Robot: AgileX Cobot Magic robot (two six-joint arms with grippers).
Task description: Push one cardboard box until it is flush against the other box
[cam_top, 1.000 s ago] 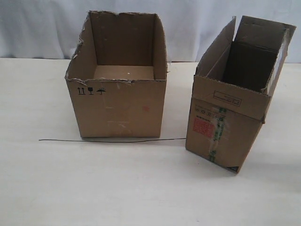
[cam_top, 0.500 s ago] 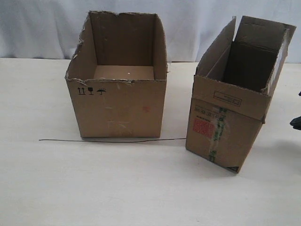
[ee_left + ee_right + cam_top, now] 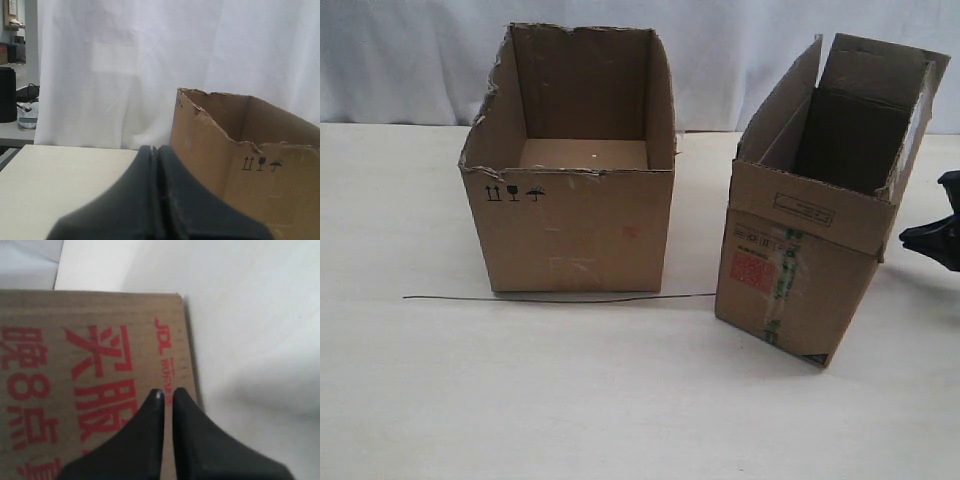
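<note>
The cardboard box (image 3: 800, 270), narrow with raised top flaps and a red label on its end, stands on the right of the table, turned at an angle. A gap separates it from the other box (image 3: 570, 225), wider with a torn rim, at centre left. My right gripper (image 3: 908, 238) is shut and points at the narrow box's long right side, close to it. In the right wrist view its tips (image 3: 167, 392) hover over that side's red print (image 3: 75, 365), near the corner. My left gripper (image 3: 154, 148) is shut, beside the wide box (image 3: 260, 185), and is out of the exterior view.
A thin dark wire (image 3: 560, 298) lies on the pale table (image 3: 620, 400) along the wide box's front. A white curtain (image 3: 410, 60) hangs behind. A shelf with dark items (image 3: 15, 100) shows past the table's far left.
My right gripper has come in from the right edge and moved left toward the narrow box's side. Neither box has moved.
</note>
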